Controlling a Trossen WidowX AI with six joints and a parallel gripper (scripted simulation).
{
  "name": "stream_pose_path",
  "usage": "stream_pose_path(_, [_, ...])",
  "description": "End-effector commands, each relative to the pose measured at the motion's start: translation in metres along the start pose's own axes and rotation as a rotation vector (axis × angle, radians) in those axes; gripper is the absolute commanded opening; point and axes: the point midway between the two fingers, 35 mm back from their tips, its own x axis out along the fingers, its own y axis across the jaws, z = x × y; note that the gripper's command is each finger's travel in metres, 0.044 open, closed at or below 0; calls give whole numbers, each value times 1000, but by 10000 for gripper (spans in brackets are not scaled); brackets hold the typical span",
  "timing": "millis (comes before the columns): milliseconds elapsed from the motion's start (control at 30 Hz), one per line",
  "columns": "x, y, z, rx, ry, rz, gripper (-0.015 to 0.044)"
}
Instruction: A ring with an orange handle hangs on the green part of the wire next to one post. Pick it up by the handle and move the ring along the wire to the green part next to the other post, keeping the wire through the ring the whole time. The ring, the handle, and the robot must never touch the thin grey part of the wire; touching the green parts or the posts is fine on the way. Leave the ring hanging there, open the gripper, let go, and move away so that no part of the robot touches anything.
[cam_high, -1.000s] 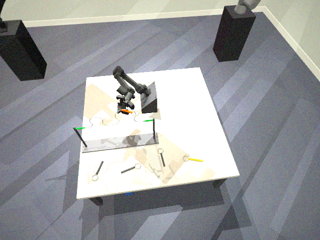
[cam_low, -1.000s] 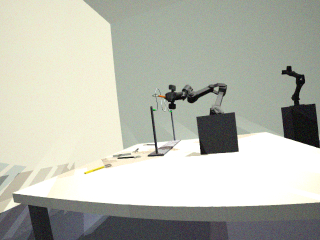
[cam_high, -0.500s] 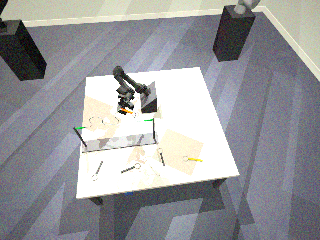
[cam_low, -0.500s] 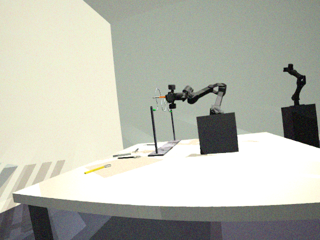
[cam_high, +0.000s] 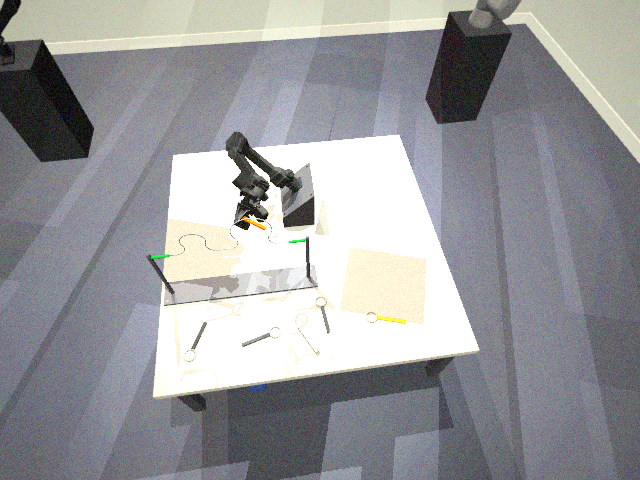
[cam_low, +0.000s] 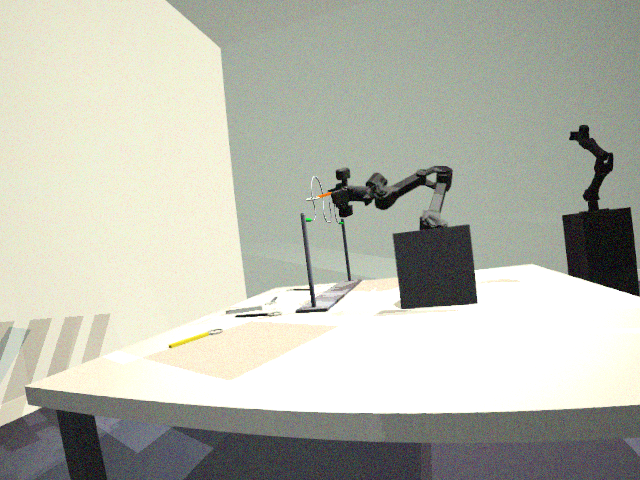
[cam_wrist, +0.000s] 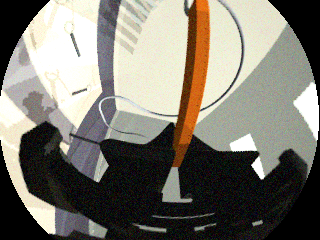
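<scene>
My gripper (cam_high: 245, 220) (cam_low: 332, 192) (cam_wrist: 174, 126) is shut on the end of the orange handle (cam_high: 255, 224) (cam_low: 324, 195) (cam_wrist: 197, 65). The ring (cam_low: 308, 199) is at the handle's far end, close around the tall hump of the thin grey wire (cam_high: 192, 234) (cam_low: 315, 177) (cam_wrist: 243, 50). The ring is washed out in the top view and mostly out of the wrist view; whether it touches the wire cannot be told. One green part (cam_high: 298, 241) (cam_low: 308, 220) is beside the right post (cam_high: 308, 258) (cam_low: 308, 263); the other green part (cam_high: 160, 256) is beside the left post (cam_high: 161, 274) (cam_low: 346, 253).
The posts stand on a long base plate (cam_high: 199, 291) (cam_low: 330, 298). Beyond it lie several loose rings with dark or grey handles and one with a yellow handle (cam_high: 391, 319) (cam_low: 190, 339). The arm's dark pedestal (cam_high: 299, 212) (cam_low: 436, 268) stands behind the wire.
</scene>
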Motion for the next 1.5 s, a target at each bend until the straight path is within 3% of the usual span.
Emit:
stream_pose_path(0, [0, -1, 0, -41, -4, -23, -150])
stream_pose_path(700, [0, 14, -3, -84, -7, -46, -150])
stream_pose_path(1467, [-12, 83, 2, 285, 43, 153, -150])
